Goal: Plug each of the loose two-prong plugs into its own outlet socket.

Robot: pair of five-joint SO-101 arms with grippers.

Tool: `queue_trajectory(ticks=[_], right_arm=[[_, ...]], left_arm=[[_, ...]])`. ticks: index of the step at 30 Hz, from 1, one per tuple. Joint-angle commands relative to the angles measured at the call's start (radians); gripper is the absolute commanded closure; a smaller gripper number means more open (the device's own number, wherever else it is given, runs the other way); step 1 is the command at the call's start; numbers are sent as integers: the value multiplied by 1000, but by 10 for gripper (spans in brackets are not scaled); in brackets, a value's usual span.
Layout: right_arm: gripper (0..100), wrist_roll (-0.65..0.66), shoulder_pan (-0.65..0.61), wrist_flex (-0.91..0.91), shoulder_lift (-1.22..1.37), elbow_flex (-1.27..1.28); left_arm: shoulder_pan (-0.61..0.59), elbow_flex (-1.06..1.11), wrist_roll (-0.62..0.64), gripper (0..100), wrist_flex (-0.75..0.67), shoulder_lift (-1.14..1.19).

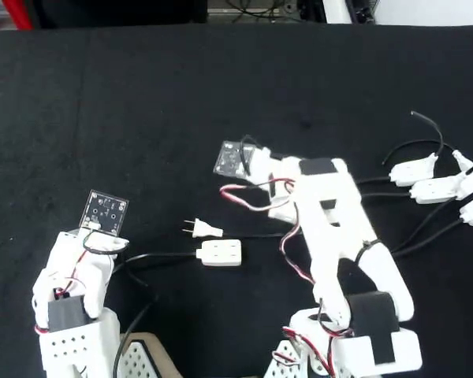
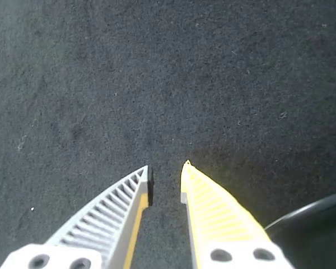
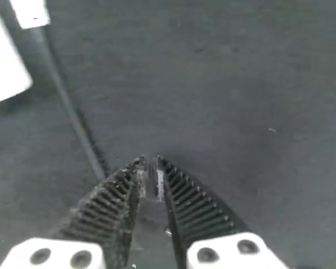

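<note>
Loose plug (image 1: 204, 229) is mid-table on the black table (image 1: 142, 94), lying flat. It has a small white body and two thin prongs pointing left, and its black lead trails right towards my right arm. Just on its near side sits the outlet socket (image 1: 220, 252), a rounded white block with a black cable (image 1: 154, 256) running left. More white plugs and sockets (image 1: 437, 183) are bunched at the far right, well apart from these two. My left gripper (image 2: 166, 166) is low over bare cloth, grey and yellow tips a crack apart, nothing between them. Right gripper (image 3: 150, 161): dark toothed tips all but touching, gripping nothing.
</note>
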Motion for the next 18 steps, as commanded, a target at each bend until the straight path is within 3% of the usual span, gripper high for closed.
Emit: queue_trajectory(ticks=[1,5,12,18], right_arm=[[988,48,-21,71,2,-42],[986,66,-137,100,-8,36],[906,-80,-292,-40,-2,48],[897,-180,-367,-64,5,-53]], left_arm=[[-2,19,-8,894,-14,-6],[-2,19,-8,893,-14,-6],[-2,19,-6,894,-12,-6],[-2,19,-8,894,-12,-6]])
